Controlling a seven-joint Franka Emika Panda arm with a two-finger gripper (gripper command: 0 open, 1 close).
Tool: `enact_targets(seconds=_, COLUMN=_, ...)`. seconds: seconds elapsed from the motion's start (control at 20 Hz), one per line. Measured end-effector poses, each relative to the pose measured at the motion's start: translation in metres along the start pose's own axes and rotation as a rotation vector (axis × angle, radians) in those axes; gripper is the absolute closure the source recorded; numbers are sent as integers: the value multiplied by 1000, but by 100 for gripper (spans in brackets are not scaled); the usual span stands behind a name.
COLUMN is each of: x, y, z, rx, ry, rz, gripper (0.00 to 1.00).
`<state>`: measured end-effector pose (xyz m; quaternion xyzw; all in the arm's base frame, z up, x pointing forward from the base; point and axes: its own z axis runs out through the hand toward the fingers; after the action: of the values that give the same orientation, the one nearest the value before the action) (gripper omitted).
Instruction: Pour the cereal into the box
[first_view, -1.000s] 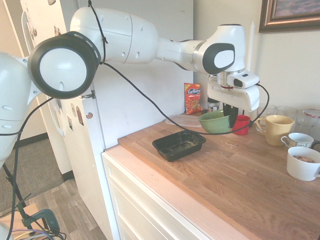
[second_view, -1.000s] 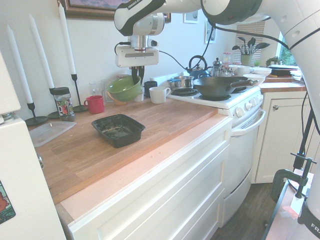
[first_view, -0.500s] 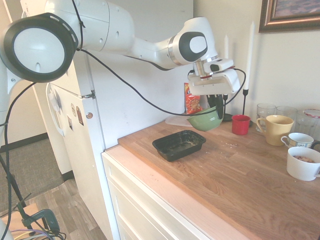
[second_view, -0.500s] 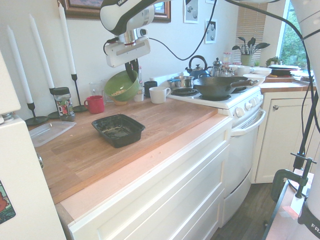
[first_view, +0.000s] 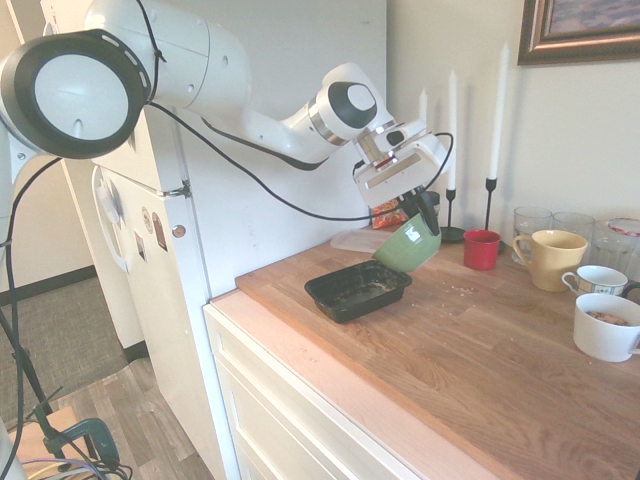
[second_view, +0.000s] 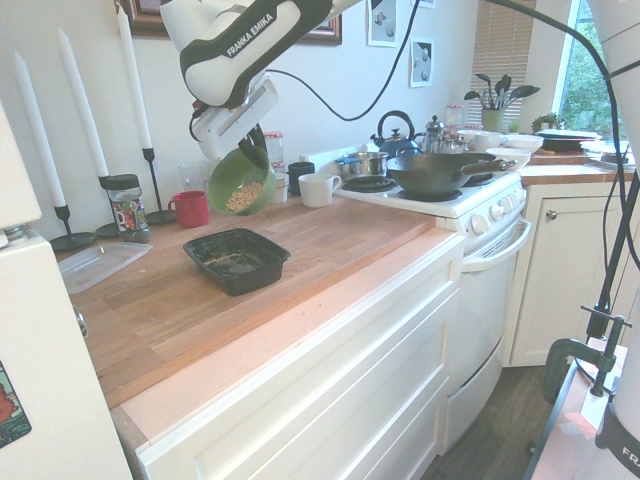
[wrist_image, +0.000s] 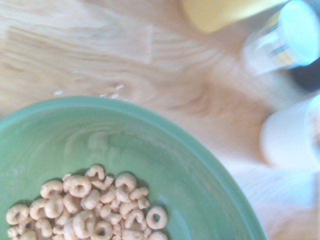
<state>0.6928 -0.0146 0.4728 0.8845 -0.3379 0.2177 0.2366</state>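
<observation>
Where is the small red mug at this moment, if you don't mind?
In the second exterior view, the small red mug stands left of the tilted green bowl.

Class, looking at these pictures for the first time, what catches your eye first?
Probably the green bowl, tipped in the air by the end effector, with ring-shaped cereal inside. Next, the black box on the wooden counter, and the tall white candles behind.

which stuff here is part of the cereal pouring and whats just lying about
Part of the job:
- cereal, in the bowl
- green bowl, tilted
- gripper, shut on the bowl's rim
- black box

Just lying about:
- red mug
- yellow mug
- white mug
- clear flat container
- orange snack bag
</observation>
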Motion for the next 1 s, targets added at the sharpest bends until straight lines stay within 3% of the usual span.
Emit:
enact_targets(seconds=0.5, x=-48, y=-47, z=-33, rx=-77, ry=240, rz=-142, gripper=100)
enact_targets(seconds=1.0, x=-96, y=-49, z=-37, rx=-145, ry=379, rz=-274, gripper=100)
